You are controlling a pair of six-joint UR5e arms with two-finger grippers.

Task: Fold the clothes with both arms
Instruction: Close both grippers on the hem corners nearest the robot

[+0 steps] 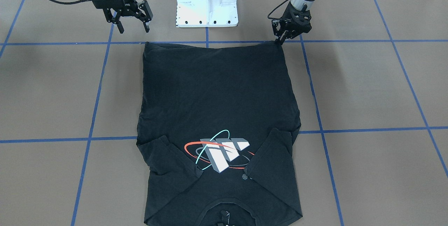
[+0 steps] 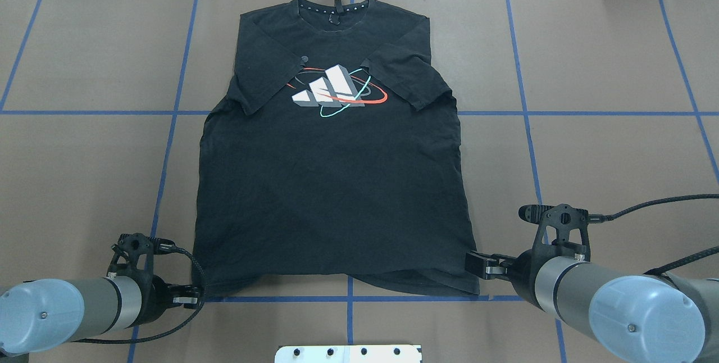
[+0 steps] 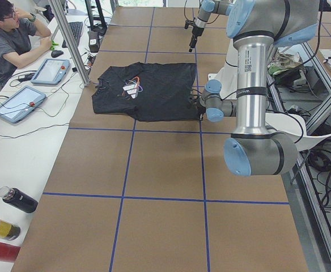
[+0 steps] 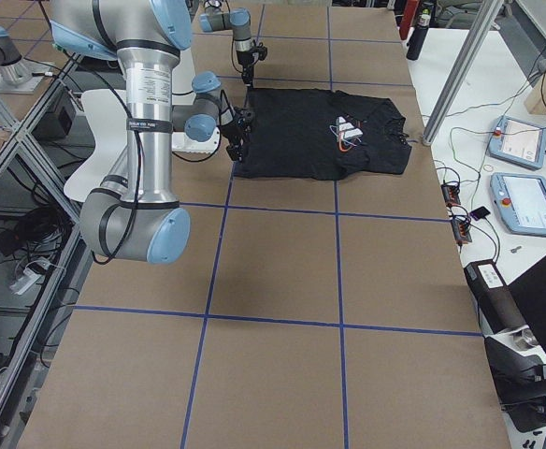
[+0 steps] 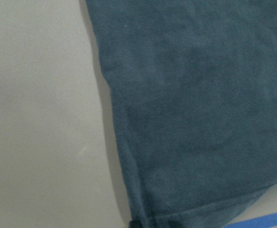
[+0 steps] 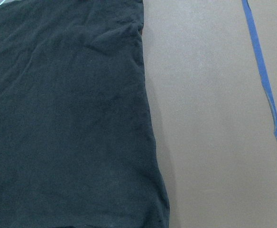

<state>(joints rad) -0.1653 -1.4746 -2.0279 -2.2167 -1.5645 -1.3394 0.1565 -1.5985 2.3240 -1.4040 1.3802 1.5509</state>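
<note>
black t-shirt (image 2: 331,194) lies flat, print up, on brown table (image 2: 606,172); sleeves tucked inward, collar far, hem near robot, likely set for lengthwise fold. left gripper (image 1: 281,40) at near left hem corner, jaws closed down, apparently pinching cloth. right gripper (image 1: 134,29) hovers just beside near right corner, jaws wide, empty, likely poised to match grip.

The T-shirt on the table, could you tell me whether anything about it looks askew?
The T-shirt lies flat, but one sleeve and the other are folded inward onto the front, reaching the print, and the bottom hem is rumpled.
</note>
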